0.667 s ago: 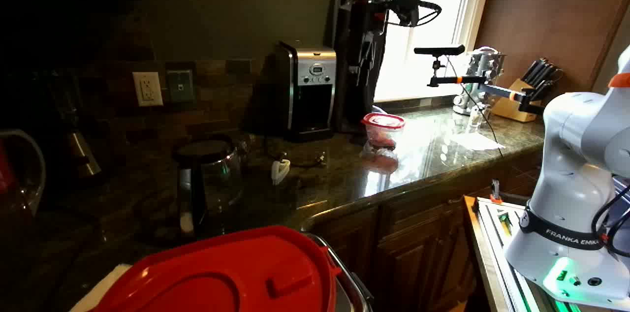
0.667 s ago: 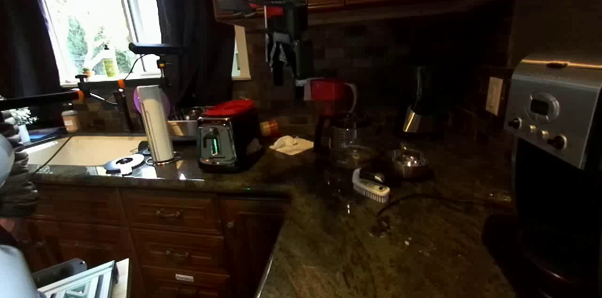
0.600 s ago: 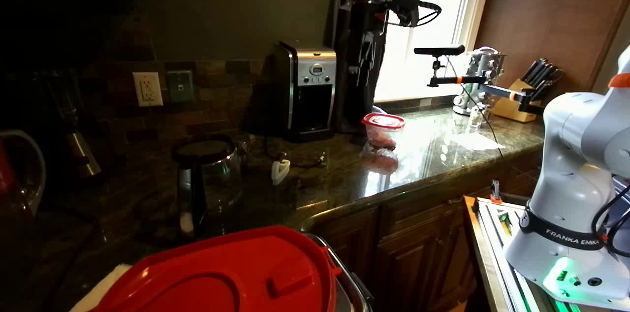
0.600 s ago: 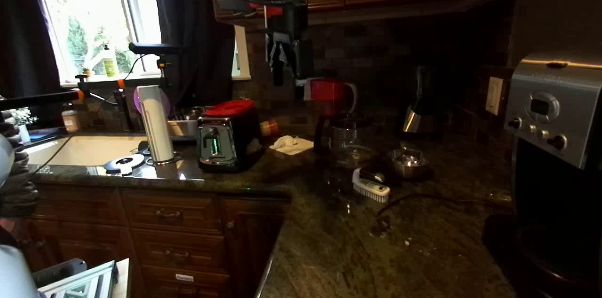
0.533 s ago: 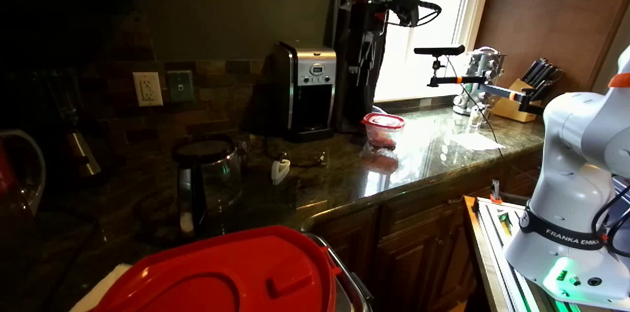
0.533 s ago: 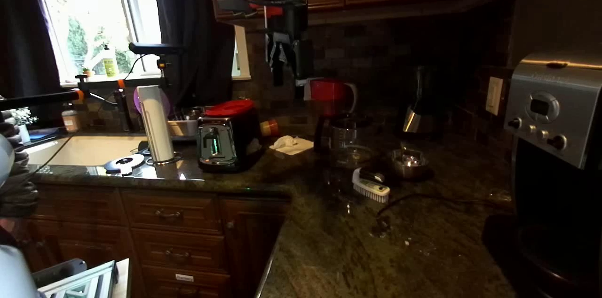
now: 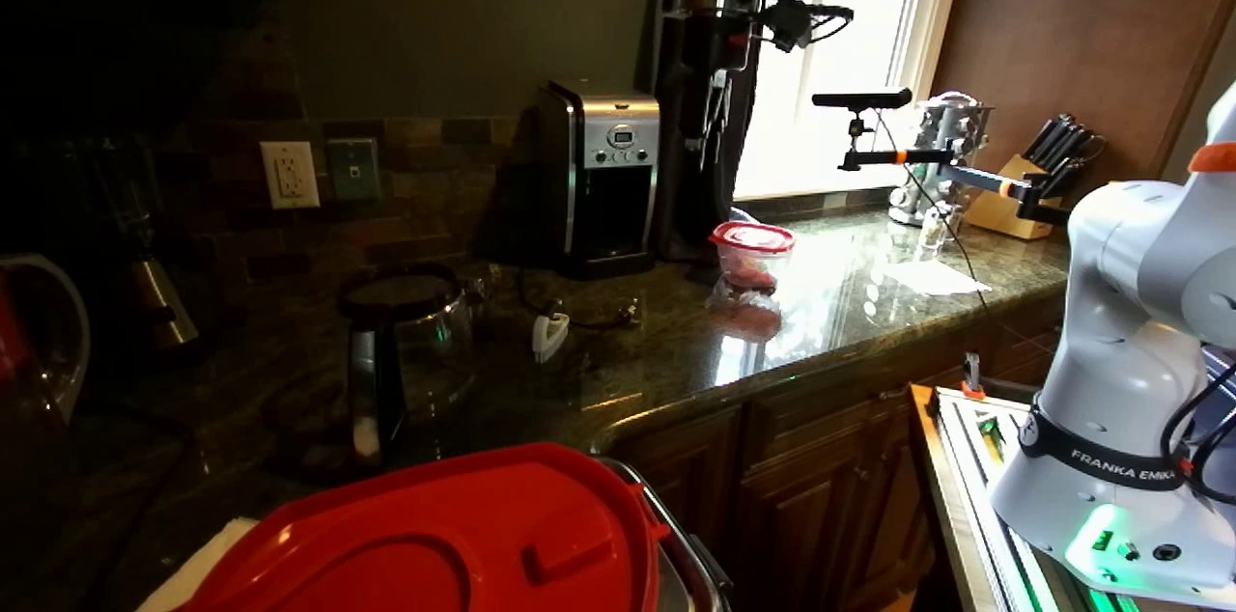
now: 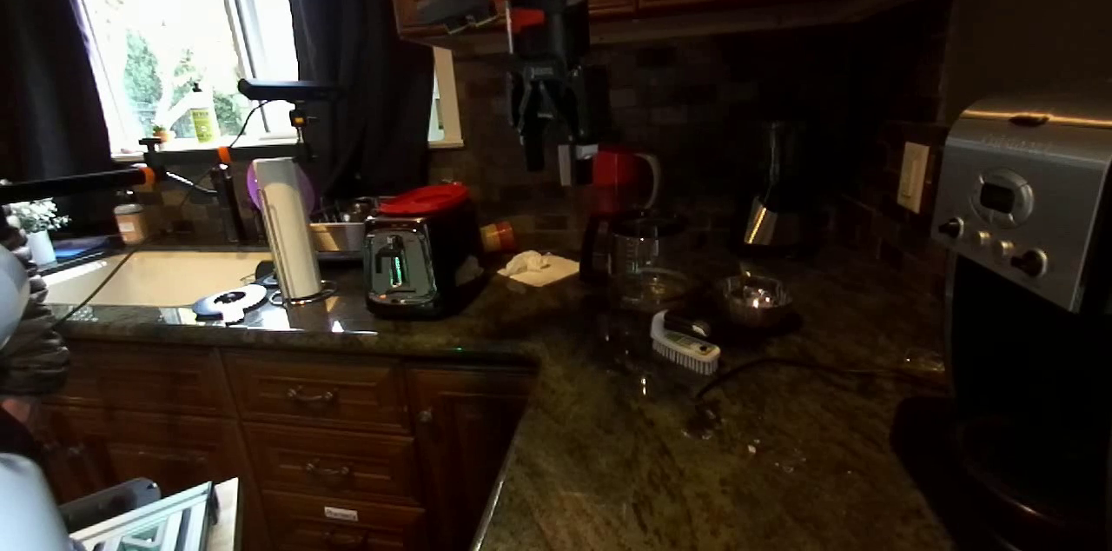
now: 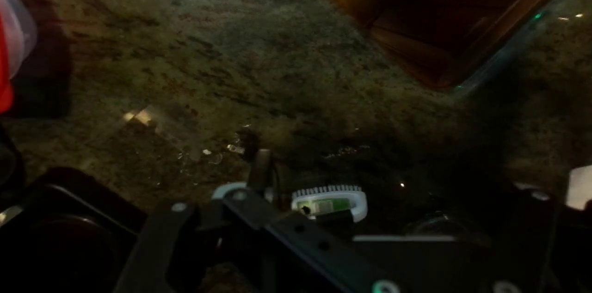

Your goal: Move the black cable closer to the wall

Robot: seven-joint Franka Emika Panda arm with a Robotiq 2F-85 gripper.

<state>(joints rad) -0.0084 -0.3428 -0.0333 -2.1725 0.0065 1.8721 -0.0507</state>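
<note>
The black cable (image 8: pixel 764 361) lies on the counter in a low curve, from beside the coffee maker to its plug end near a white brush. It also shows thinly in an exterior view (image 7: pixel 603 326); in the wrist view I cannot make it out surely. The wall (image 7: pixel 415 187) is dark brown tile behind the counter, also in an exterior view (image 8: pixel 678 90). My gripper (image 8: pixel 552 162) hangs pointing down, well above the counter and apart from the cable. In the wrist view the gripper (image 9: pixel 397 182) has its fingers spread, with nothing seen between them.
A coffee maker (image 8: pixel 1025 203) stands at the cable's far end. The white brush (image 8: pixel 686 347), a glass carafe (image 8: pixel 647 260) and a metal bowl (image 8: pixel 754 303) stand near the plug. A red-lidded container (image 7: pixel 753 255) sits by the window; a toaster (image 8: pixel 417 264) stands further off.
My gripper has turned about its upright axis and shifted slightly right and down in an exterior view. The cable and the counter objects have not moved.
</note>
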